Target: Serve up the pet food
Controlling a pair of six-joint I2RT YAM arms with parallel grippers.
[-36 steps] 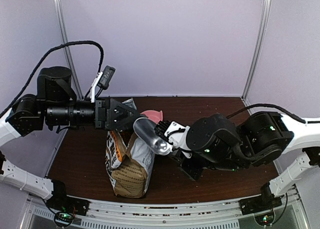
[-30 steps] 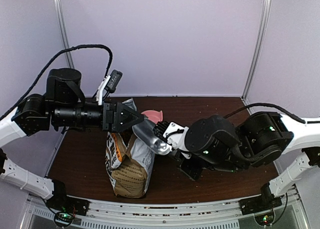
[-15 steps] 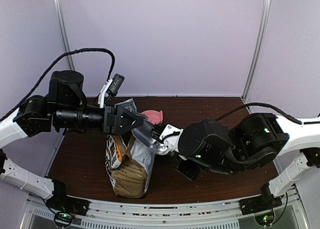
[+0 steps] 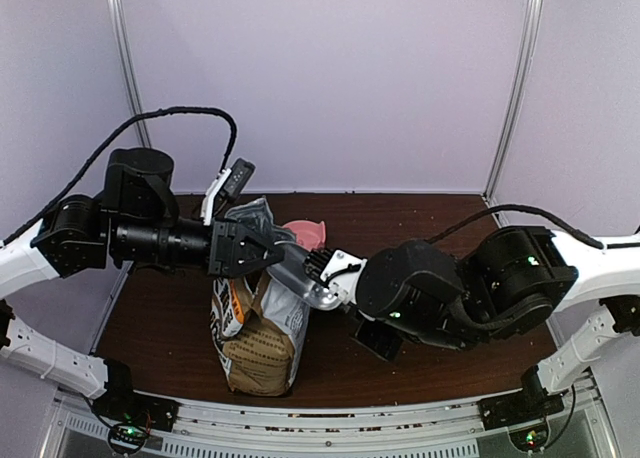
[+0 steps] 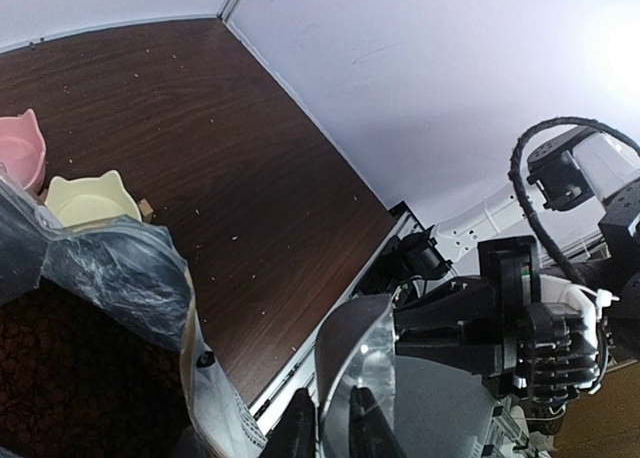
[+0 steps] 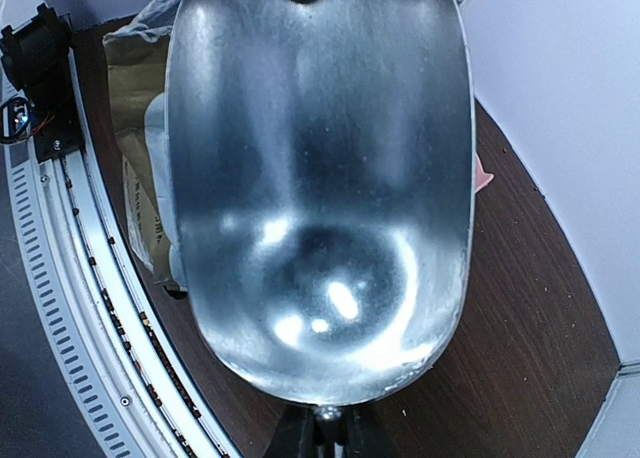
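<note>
Left wrist: shiny, rounded metal scoop, rim pinched in left jaws, base clamped in right jaws.

Shiny silver scoop, dark wood-grain table, pink bowl, pale-yellow bowl, tan-and-white bag (orange print), dark-brown pet food.

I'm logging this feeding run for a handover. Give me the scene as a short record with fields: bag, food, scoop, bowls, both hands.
bag: printed, standing, top open
pet food: brown pellets inside the bag
scoop: silver, empty, beside the bag's open top
bowls: pink bowl and cream bowl, side by side beyond the bag
right hand: shut on the scoop's handle
left hand: at the scoop's rim, grip unclear
</note>
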